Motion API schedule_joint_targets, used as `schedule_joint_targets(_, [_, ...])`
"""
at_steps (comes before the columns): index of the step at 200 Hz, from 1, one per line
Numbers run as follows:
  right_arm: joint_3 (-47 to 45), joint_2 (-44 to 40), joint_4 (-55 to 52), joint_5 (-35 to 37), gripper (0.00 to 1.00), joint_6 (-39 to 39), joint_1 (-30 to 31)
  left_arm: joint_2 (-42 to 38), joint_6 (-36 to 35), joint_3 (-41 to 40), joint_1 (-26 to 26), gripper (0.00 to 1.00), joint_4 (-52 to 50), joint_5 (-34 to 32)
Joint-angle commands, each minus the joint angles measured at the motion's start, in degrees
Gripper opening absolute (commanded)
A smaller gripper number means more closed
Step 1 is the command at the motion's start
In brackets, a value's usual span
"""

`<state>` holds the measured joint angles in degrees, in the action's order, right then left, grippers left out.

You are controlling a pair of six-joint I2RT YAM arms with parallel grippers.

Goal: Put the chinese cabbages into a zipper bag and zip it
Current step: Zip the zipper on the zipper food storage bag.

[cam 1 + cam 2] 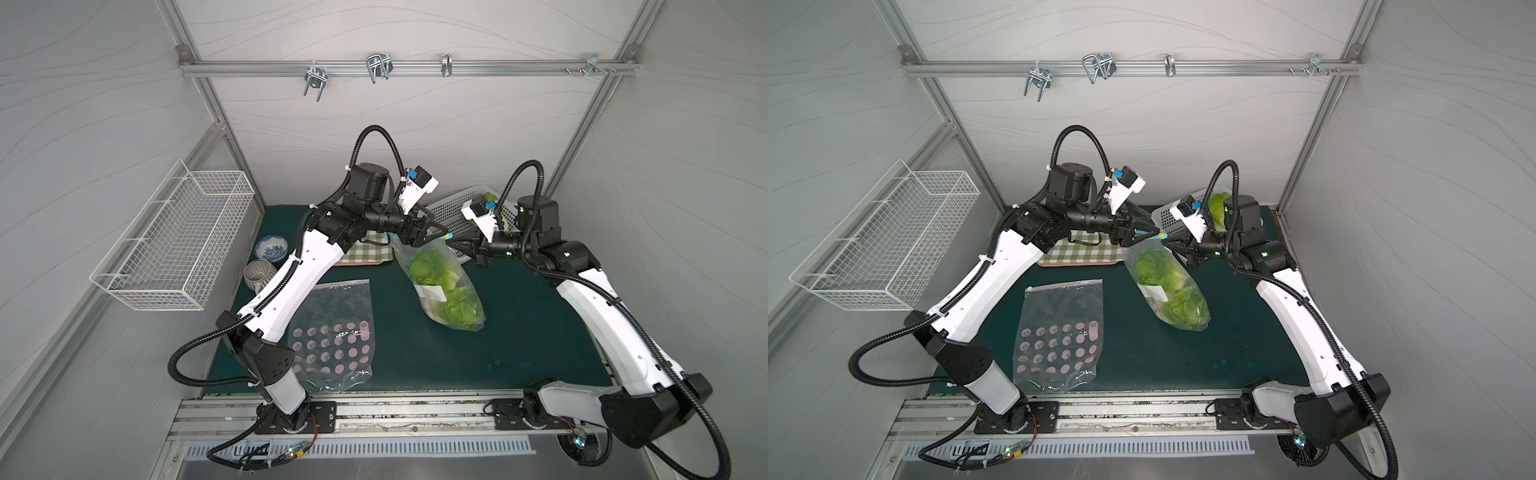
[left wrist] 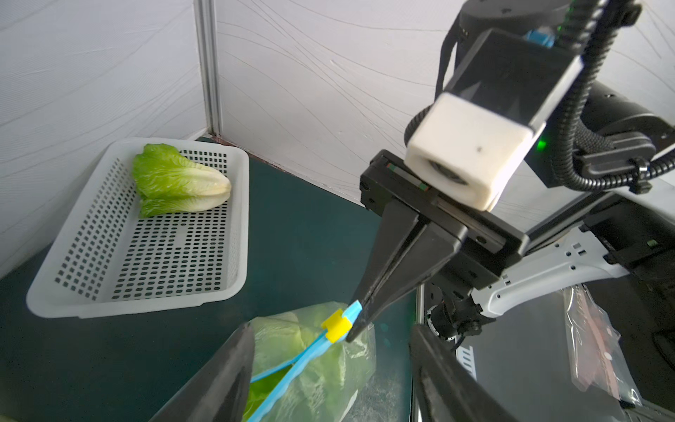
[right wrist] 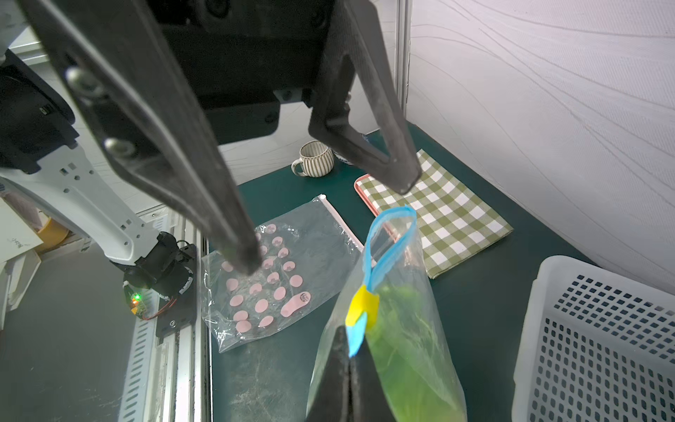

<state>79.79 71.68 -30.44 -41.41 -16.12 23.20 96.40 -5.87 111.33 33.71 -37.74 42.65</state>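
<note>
Right gripper (image 3: 349,330) pinches the zipper bag (image 1: 440,286) by its track end, left gripper (image 1: 438,235) gaping empty around its open mouth; two chinese cabbages (image 1: 455,305) lie inside, the third cabbage (image 2: 179,182) in the basket (image 2: 109,296) behind the bag.

I can't read any words or numbers from here. The zipper bag (image 1: 419,249) with the cabbages (image 1: 461,305) has a white label (image 1: 430,293), but its print is too small for me. The spare bag (image 3: 310,237) with pink dots has a round stamp (image 3: 304,297), too blurry to read
</note>
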Motion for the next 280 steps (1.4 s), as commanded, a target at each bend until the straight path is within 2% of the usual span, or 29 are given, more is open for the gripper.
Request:
schedule_joint_targets(1, [0.2, -1.0, -0.1, -2.5, 0.00, -3.2, 0.2, 2.0, -3.7, 1.9, 0.6, 0.68, -1.4, 4.7])
schedule_joint_targets(65, [0.4, -1.2, -3.0, -3.9, 0.00, -6.0, 0.2, 5.7, -3.9, 2.6, 0.7, 0.63, -2.1, 10.3])
schedule_joint_targets(95, [0.8, -1.1, -4.2, -5.1, 0.00, -6.8, 0.2, 6.7, -5.8, 4.8, 0.7, 0.65, -3.8, 10.0])
schedule_joint_targets(121, [1.7, -0.5, -4.7, -7.1, 0.00, -7.0, 0.3, 8.1, -5.0, 7.1, 0.7, 0.67, -4.5, 13.6])
schedule_joint_targets(146, [2.4, -0.4, -4.8, -7.8, 0.00, -7.1, 0.3, 8.2, -4.5, 6.3, 0.7, 0.67, -4.3, 16.1])
schedule_joint_targets(165, [2.2, -0.8, -4.7, -7.2, 0.00, -7.1, 0.2, 8.1, -6.9, 6.1, 0.7, 0.64, -7.1, 16.2])
schedule_joint_targets(193, [1.1, -1.5, -3.7, -7.0, 0.00, -6.2, -0.7, 7.3, -10.0, 4.7, 0.7, 0.57, -10.0, 16.8])
schedule_joint_targets(236, [0.4, -1.8, -2.5, -7.1, 0.00, -5.1, -1.6, 6.5, -11.2, 4.2, 0.5, 0.33, -10.5, 15.6])
schedule_joint_targets(280, [0.0, -1.8, -1.2, -7.2, 0.00, -3.8, -1.9, 6.1, -11.8, 3.6, 0.2, 0.23, -10.4, 14.9])
